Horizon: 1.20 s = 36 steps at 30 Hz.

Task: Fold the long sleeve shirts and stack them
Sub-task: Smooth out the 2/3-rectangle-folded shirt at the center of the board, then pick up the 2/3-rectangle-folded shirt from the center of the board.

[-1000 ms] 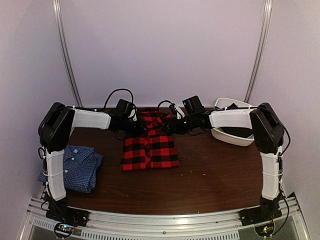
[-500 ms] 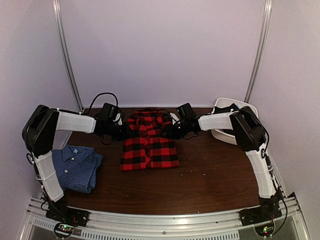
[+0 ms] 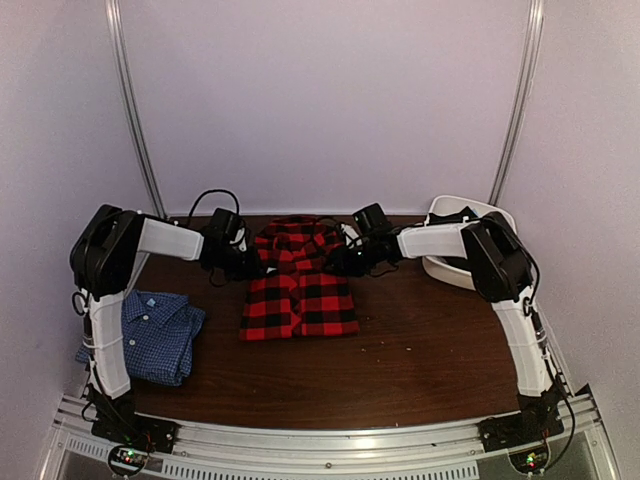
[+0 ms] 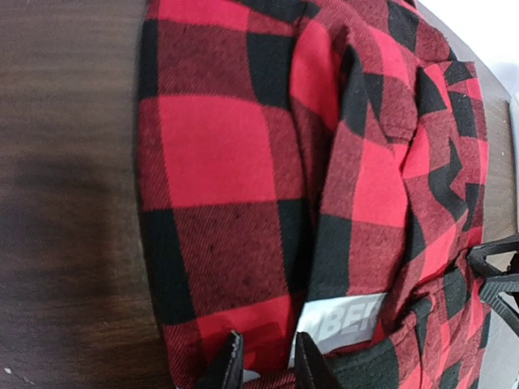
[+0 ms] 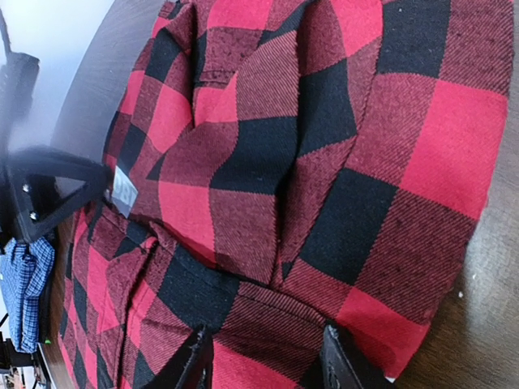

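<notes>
The red-and-black plaid shirt [image 3: 300, 295] lies partly folded at the middle back of the table. Its far end is bunched between my two grippers. My left gripper [image 3: 252, 262] is at that end's left corner. In the left wrist view the gripper [image 4: 268, 365] is partly open at a fold of the plaid shirt [image 4: 243, 162], beside a white lettered label [image 4: 345, 320]. My right gripper [image 3: 342, 260] is at the right corner. In the right wrist view it [image 5: 266, 361] is partly open at a thick fold of the shirt [image 5: 324, 162]. The blue check shirt [image 3: 150, 335] lies folded at the near left.
A white bin [image 3: 487, 281] stands at the back right, behind the right forearm. The table top [image 3: 430, 350] is dark brown wood. White walls close in the back and both sides.
Both grippers have come down toward the table at the shirt's far end, and the left one has moved slightly left. The bunched upper part of the plaid shirt now lies wider and lower.
</notes>
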Tool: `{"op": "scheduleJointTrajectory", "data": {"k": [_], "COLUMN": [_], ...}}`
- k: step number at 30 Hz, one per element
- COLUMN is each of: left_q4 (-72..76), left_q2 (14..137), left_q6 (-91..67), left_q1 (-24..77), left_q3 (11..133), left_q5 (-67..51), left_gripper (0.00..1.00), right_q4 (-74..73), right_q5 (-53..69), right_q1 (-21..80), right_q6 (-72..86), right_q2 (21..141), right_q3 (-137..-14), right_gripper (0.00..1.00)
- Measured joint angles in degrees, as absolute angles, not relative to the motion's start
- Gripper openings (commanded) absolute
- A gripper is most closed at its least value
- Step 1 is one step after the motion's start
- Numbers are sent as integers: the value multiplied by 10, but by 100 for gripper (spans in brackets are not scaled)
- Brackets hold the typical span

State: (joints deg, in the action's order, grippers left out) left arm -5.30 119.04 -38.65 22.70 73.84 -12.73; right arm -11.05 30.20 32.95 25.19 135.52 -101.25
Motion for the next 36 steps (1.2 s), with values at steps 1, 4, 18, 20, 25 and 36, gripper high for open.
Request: {"op": "scheduleJointTrajectory", "data": {"k": [1, 4, 18, 20, 25, 36], "left_q4": [-58, -72, -90, -90, -92, -105], "left_q2": [1191, 1191, 999, 958, 891, 838], "left_q6": [-383, -371, -381, -391, -418, -477], "left_q1": [227, 226, 229, 234, 268, 329], "left_q3": [745, 771, 635, 590, 493, 383], "left_q5": [-127, -125, -151, -157, -161, -146], "left_gripper": [25, 28, 32, 32, 32, 32], "right_q4": [-117, -133, -106, -98, -85, -55], "right_q5": [299, 290, 256, 255, 250, 250], "right_q1": [329, 329, 347, 356, 376, 415], "right_q6": [248, 240, 232, 238, 252, 277], "right_q2": [1353, 1341, 1077, 1056, 1029, 1020], "right_q3": [-1013, -1010, -740, -696, -604, -557], "right_gripper": [49, 50, 51, 51, 51, 51]}}
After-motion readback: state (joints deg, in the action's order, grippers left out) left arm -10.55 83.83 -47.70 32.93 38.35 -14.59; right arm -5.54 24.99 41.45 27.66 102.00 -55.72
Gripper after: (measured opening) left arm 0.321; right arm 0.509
